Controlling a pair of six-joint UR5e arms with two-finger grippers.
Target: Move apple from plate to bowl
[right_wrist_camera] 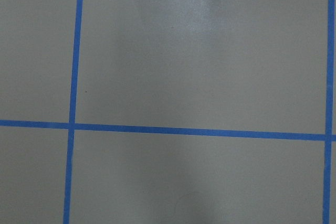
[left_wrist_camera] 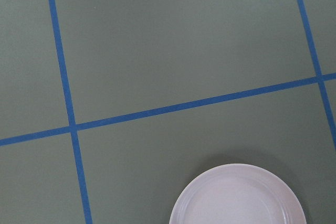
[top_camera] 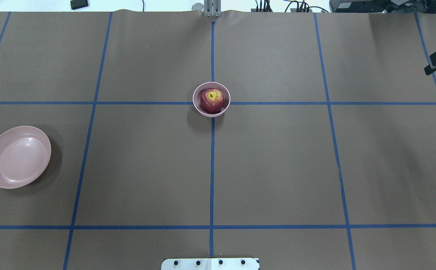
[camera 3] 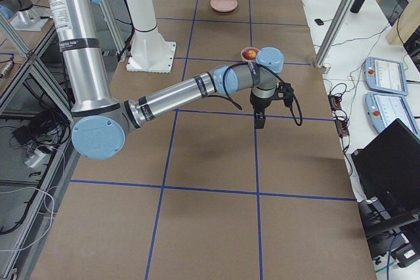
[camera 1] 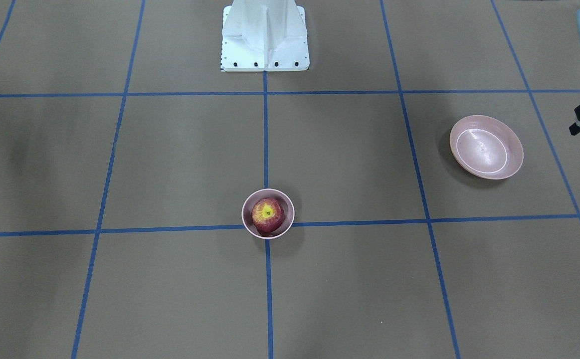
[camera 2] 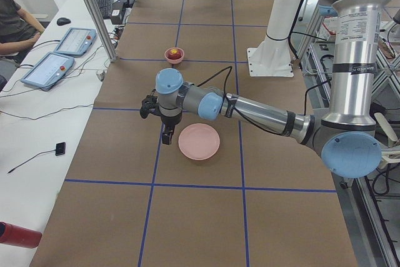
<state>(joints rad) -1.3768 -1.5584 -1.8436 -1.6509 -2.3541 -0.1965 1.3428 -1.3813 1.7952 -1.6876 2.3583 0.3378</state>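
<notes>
The dark red apple [camera 1: 268, 215] with its yellow stem patch sits inside the small deep pink bowl [camera 1: 244, 215] at the table's centre, also in the overhead view [top_camera: 212, 100]. The wide pink plate [camera 1: 486, 147] lies bare on my left side, and its top edge shows in the left wrist view [left_wrist_camera: 239, 195]. My left gripper [camera 2: 167, 137] hangs above the table just beyond the plate. My right gripper [camera 3: 260, 120] hangs over bare table on my right, away from the bowl [camera 3: 250, 52]. I cannot tell whether either gripper is open or shut. Neither holds anything I can see.
Blue tape lines grid the brown table. The white robot pedestal [camera 1: 265, 35] stands at the table's robot side. Control tablets [camera 2: 76, 40] and an aluminium post [camera 2: 94, 10] stand at the operators' side, where a seated person [camera 2: 15, 20] shows.
</notes>
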